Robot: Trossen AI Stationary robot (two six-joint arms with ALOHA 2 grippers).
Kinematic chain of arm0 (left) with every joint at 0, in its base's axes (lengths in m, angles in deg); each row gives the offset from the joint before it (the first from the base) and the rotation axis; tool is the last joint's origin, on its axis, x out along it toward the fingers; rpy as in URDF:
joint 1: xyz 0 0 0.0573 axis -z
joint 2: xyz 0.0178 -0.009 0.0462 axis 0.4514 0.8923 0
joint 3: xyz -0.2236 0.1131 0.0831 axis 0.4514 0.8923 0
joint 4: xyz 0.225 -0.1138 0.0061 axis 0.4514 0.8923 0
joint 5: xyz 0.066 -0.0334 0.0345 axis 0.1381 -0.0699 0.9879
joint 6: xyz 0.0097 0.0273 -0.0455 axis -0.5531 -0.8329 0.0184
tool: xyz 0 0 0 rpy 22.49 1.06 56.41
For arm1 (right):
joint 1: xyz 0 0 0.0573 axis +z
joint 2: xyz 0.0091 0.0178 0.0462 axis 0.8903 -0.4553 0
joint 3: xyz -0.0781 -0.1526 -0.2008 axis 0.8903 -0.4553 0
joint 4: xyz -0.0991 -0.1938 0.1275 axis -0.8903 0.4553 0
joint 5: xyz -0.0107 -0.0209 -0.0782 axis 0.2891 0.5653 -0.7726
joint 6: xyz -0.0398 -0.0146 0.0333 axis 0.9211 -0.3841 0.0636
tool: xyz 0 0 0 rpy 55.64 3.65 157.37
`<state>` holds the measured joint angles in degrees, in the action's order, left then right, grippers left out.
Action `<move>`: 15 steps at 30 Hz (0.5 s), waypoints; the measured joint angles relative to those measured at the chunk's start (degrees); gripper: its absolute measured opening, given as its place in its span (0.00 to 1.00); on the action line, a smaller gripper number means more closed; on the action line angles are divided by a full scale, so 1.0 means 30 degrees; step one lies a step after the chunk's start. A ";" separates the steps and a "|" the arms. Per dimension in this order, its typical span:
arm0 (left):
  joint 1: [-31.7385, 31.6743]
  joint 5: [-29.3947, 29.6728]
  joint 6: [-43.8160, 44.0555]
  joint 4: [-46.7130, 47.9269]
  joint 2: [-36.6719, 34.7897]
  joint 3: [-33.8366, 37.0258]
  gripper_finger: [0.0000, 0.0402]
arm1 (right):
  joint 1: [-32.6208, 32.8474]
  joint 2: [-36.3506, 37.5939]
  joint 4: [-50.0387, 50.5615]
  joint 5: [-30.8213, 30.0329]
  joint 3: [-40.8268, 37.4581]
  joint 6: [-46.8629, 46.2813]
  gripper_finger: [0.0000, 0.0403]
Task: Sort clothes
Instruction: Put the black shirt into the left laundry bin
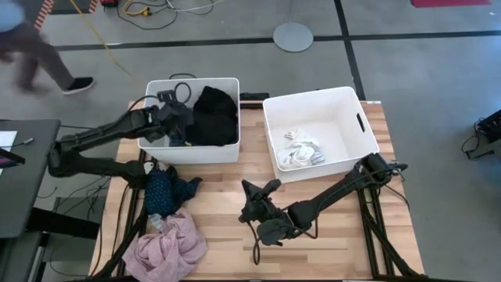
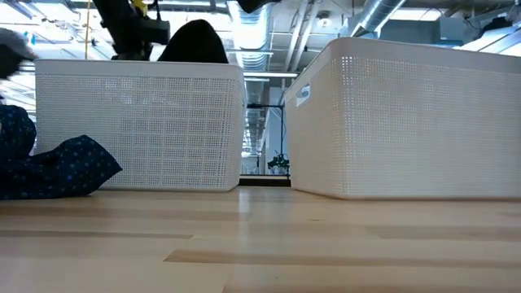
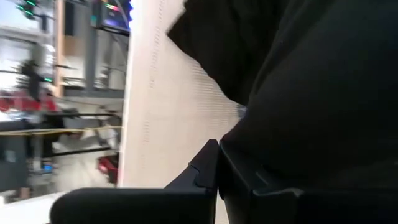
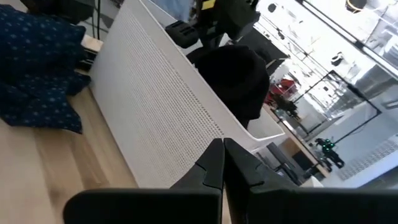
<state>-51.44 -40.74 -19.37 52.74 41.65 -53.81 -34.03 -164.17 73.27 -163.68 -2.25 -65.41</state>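
At the table's front-left corner the pink garment [image 1: 166, 245] is lying in a crumpled heap, and just behind it, along the left edge, the dark navy patterned garment [image 1: 166, 193] is sprawling with one end touching the pink one. Behind those, at the back-left corner, I am holding my left gripper [image 1: 174, 121] over the left white bin [image 1: 156, 149], right beside the black garment [image 1: 215, 114], which is heaped in the bin's right half and humping above its rim. My wrist camera is looking past fingers pressed together, tip to tip, with nothing visibly pinched between them, and black fabric is filling most of that view. I am judging the step in hand to be settling the black garment into this bin, so to do it well I should be keeping the cloth's bulk inside the walls, making sure no fold is snagging on my fingers, and rising straight up before swinging back toward the navy garment. Something bluish is showing under my gripper in the bin, but I cannot tell what it is. Moving right, my right gripper [image 1: 252, 205] is hovering high at mid-table near the front edge, fingers clamped together and empty. At the back-right corner the right white bin [image 1: 351, 110] is holding the white and grey socks [image 1: 300, 151] bunched at its front-left.
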 joint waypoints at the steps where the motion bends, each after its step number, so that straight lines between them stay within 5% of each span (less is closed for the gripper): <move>1: -0.0243 -0.0386 0.0150 0.0157 0.0000 0.0000 0.01 | 0.0000 0.0000 0.0005 0.0081 0.0000 -0.0129 0.06; 8: -0.2228 -0.4131 0.1026 0.0809 0.0342 0.0000 0.01 | 0.0000 0.0000 0.0009 0.0313 0.0000 -0.0466 0.06; 15: -0.3476 -0.5689 0.1733 0.1817 0.2023 0.0007 0.02 | 0.0156 0.0000 0.0206 0.0521 -0.0001 -0.0860 0.06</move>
<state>-61.87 -57.81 -14.17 58.19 47.72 -53.78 -33.56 -164.17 73.89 -162.12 -2.25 -67.99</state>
